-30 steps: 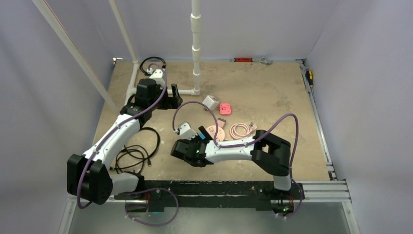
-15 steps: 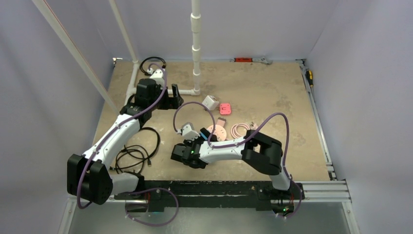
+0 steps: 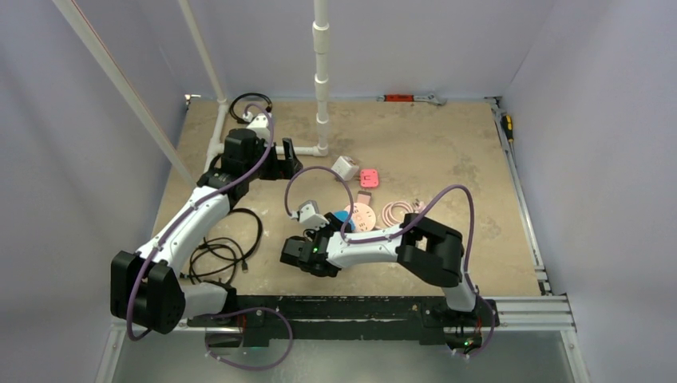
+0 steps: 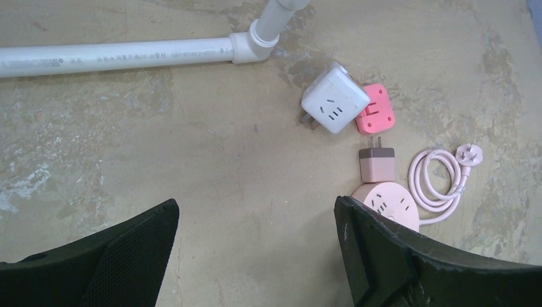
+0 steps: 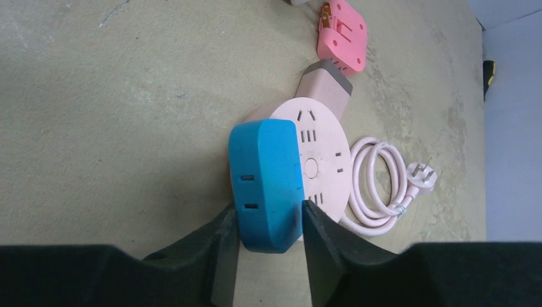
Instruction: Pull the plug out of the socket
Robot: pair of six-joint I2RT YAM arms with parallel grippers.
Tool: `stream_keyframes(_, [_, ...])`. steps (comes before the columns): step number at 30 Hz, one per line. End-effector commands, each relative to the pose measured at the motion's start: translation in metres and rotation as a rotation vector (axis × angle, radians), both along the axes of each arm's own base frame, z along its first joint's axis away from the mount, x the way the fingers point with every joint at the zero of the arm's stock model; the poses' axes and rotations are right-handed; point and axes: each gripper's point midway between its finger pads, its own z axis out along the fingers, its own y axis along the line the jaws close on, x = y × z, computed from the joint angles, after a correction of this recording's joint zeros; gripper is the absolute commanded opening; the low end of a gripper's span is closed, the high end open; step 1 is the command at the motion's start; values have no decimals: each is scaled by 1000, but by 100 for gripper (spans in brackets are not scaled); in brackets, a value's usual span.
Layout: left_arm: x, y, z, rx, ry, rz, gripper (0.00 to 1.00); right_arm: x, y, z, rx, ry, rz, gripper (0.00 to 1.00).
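Right gripper (image 5: 269, 212) has narrowed from wide a second ago and now clamps the blue plug (image 5: 265, 185), jaws touching both its long sides. Right elbow has also swung toward 9 o'clock in the top view. Left arm reads unchanged. Blue plug sits flat on the 9 o'clock part of the face of the socket (image 5: 323, 160), overhanging the rim. Its prongs are hidden, so can't tell how deep it is seated. Socket lies flat on the counter (image 3: 447, 144) near the middle, a bit toward the near edge, slots up. Pink cord (image 5: 377, 185) runs off the socket into a loose coil just beside it at 3 o'clock, with its own plug end resting on the counter at the coil's far side. Rose-gold charger (image 4: 376, 163) lies at the socket's 12 o'clock, body touching or almost touching the rim, prongs pointing away from the disc, not inserted. Further out at 12 o'clock is a small pink square plug (image 4: 376, 116), and touching it on the 11 o'clock side is a white cube adapter (image 4: 334, 105). Left gripper (image 4: 255, 203) hangs wide open over bare counter at about 10 o'clock from the socket, well apart from it, holding nothing, near the white pipe (image 4: 128, 54). Black cables (image 3: 209, 254) lie toward the counter's 8 o'clock edge.
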Motion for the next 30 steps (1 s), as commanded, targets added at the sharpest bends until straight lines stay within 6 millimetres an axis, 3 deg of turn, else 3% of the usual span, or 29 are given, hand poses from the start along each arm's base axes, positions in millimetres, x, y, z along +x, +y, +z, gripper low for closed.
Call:
stream_keyframes(1, [4,0,1,-23,-14,0,91,1,8,26,131,-35,-2,37])
stream_keyframes(6, [3,-2,0,-28,-11,-7,91,4,9,30,209,-10,7,22])
stream_keyframes(11, [0,-9,-5,-51,9,-39,91,5,13,35,331,38,47,0])
stream_keyframes(13, [-2,-13,-9,-64,25,-62,90,7,12,36,394,63,71,0])
stream_keyframes(20, [-10,-34,-38,-124,150,-158,89,7,8,68,625,31,184,0])
stream_keyframes(25, [-22,-59,-58,-188,237,-255,87,2,3,94,780,-27,263,0])
stream_keyframes(30, [-43,-95,-79,-252,335,-385,86,-2,-2,104,842,-59,307,0])
